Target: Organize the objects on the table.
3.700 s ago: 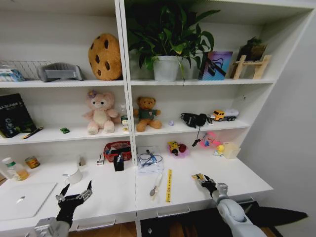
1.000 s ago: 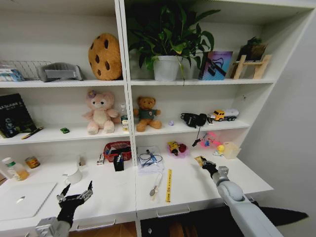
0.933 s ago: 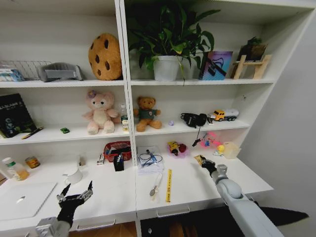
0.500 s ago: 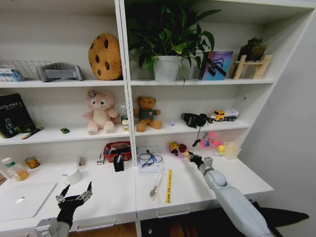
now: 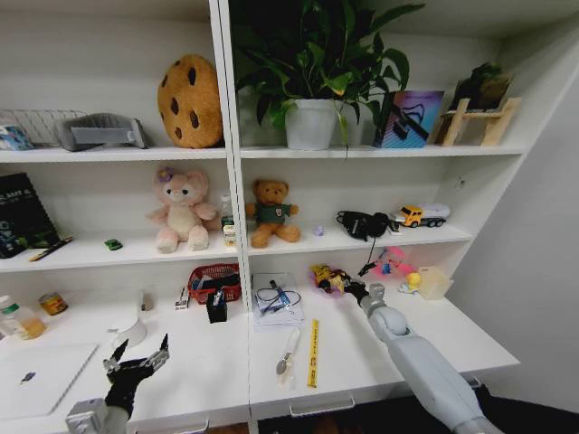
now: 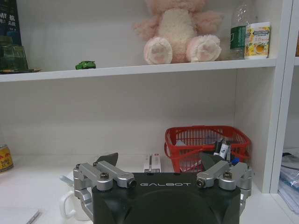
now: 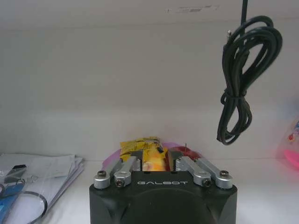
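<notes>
Table (image 5: 362, 357) front edge bare beside ruler (image 5: 312, 352).

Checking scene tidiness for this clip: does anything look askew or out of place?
Loose spoon and yellow ruler lie on the table; a black cable dangles off the shelf above.

Silver laptop (image 5: 36, 378) closed on table (image 5: 208, 375), yellow ruler (image 5: 312, 353) flat, apparently beside spoon (image 5: 287, 353)

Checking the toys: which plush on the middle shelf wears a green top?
The brown teddy bear, right of the divider; the pink plush left of it wears none.
</notes>
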Available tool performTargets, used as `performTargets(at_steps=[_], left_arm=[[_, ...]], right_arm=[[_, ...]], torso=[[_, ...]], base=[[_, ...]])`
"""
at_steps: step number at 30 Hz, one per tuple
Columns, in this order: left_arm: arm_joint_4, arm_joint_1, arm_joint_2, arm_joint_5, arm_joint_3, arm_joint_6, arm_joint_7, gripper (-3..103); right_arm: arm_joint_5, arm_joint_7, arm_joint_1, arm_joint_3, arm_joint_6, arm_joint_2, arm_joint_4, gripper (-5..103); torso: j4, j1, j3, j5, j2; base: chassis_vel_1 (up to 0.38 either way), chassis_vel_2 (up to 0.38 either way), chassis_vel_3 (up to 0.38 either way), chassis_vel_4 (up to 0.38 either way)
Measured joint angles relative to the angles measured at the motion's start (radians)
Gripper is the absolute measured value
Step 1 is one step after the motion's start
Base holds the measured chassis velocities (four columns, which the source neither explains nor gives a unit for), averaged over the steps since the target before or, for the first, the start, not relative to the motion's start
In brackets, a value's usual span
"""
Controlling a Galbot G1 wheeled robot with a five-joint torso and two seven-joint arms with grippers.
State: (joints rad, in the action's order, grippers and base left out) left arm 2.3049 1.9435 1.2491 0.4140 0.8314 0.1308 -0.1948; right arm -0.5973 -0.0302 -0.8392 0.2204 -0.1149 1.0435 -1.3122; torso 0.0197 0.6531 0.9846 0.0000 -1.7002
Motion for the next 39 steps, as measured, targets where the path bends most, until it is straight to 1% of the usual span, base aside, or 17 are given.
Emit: performTargets(at_steps=[1,3,4,7,10,11,12,15,16,19,22,25,27,28,30,34,39], left_arm=[[0.000,0.000,0.000,0.000,0.000,0.000,0.000,99],[0.000,-0.001,0.004,0.000,0.000,-0.001,0.000,99],[0.000,-0.001,0.004,0.000,0.000,-0.001,0.000,99],[-0.001,-0.001,0.007,0.000,0.000,-0.002,0.000,99],[-0.001,-0.002,0.006,0.002,0.002,-0.002,-0.001,99],[-0.001,-0.003,0.004,0.004,0.004,-0.002,-0.001,99],[-0.001,-0.003,0.004,0.004,0.004,-0.002,-0.001,99],[-0.001,-0.007,0.000,0.008,0.007,-0.002,-0.002,99],[-0.001,-0.007,0.000,0.008,0.007,-0.002,-0.002,99],[0.004,-0.008,-0.001,0.013,0.009,-0.001,-0.005,99],[0.010,-0.008,-0.001,0.019,0.012,-0.001,-0.012,99],[0.016,-0.009,-0.004,0.025,0.014,-0.001,-0.016,99],[0.028,-0.012,-0.012,0.036,0.016,0.000,-0.017,96],[0.028,-0.012,-0.012,0.036,0.016,0.000,-0.017,96],[0.035,-0.017,-0.018,0.044,0.017,0.002,-0.016,100],[0.039,-0.022,-0.020,0.047,0.013,0.003,-0.016,100],[0.048,-0.024,-0.020,0.055,0.015,0.002,-0.014,100]], right_arm=[[0.000,0.000,0.000,0.000,0.000,0.000,0.000,29],[0.006,-0.002,-0.013,0.008,0.007,-0.003,-0.010,40],[0.006,-0.002,-0.013,0.008,0.007,-0.003,-0.010,40],[0.003,-0.022,-0.064,0.036,0.007,-0.022,-0.066,56],[-0.010,-0.033,-0.123,0.066,0.003,-0.046,-0.137,61],[-0.019,-0.018,-0.158,0.082,0.002,-0.056,-0.185,67],[-0.019,-0.018,-0.158,0.082,0.002,-0.056,-0.185,67],[-0.041,0.054,-0.277,0.129,0.004,-0.082,-0.364,83],[-0.041,0.054,-0.277,0.129,0.004,-0.082,-0.364,83],[-0.021,0.131,-0.405,0.185,-0.003,-0.095,-0.516,97],[0.002,0.155,-0.510,0.248,-0.004,-0.092,-0.604,99],[0.026,0.147,-0.588,0.311,0.007,-0.078,-0.664,100],[0.058,0.103,-0.697,0.403,0.037,-0.052,-0.745,100],[0.058,0.103,-0.697,0.403,0.037,-0.052,-0.745,100],[0.081,0.052,-0.812,0.498,0.077,-0.017,-0.816,100],[0.101,0.008,-0.902,0.583,0.113,0.032,-0.866,100],[0.113,0.001,-0.927,0.613,0.122,0.057,-0.879,100]], torso=[[0.0000,0.000,0.000,0.0000,0.000],[0.0000,0.000,0.000,0.0000,0.000],[0.0000,0.000,0.000,0.0000,0.000],[-0.0006,0.001,0.000,0.0001,0.000],[0.0000,0.001,0.000,0.0000,0.000],[0.0003,0.001,0.000,-0.0001,0.000],[0.0003,0.001,0.000,-0.0001,0.000],[-0.0003,0.000,0.000,-0.0001,0.000],[-0.0003,0.000,0.000,-0.0001,0.000],[0.0000,0.000,0.000,-0.0001,0.000],[-0.0001,0.000,0.000,0.0000,0.000],[0.0001,0.000,0.000,0.0000,0.000],[-0.0003,0.000,0.000,0.0000,0.000],[-0.0003,0.000,0.000,0.0000,0.000],[0.0001,0.000,0.000,0.0000,0.000],[0.0002,0.000,0.000,-0.0002,0.000],[-0.0003,0.000,0.000,-0.0001,0.000]], base=[[0.000,0.000,0.000,0.000],[0.000,0.000,0.000,0.000],[0.000,0.000,0.000,0.000],[0.000,0.000,0.000,0.000],[0.000,0.000,0.000,0.000],[0.000,0.000,0.000,0.000],[0.000,0.000,0.000,0.000],[0.000,0.000,0.000,0.000],[0.000,0.000,0.000,0.000],[0.000,0.000,0.000,0.000],[0.000,0.000,0.000,0.000],[0.000,0.000,0.000,0.000],[0.000,0.000,0.000,0.000],[0.000,0.000,0.000,0.000],[0.000,0.000,0.000,0.000],[0.000,0.000,0.000,0.000],[0.000,0.000,0.000,0.000]])
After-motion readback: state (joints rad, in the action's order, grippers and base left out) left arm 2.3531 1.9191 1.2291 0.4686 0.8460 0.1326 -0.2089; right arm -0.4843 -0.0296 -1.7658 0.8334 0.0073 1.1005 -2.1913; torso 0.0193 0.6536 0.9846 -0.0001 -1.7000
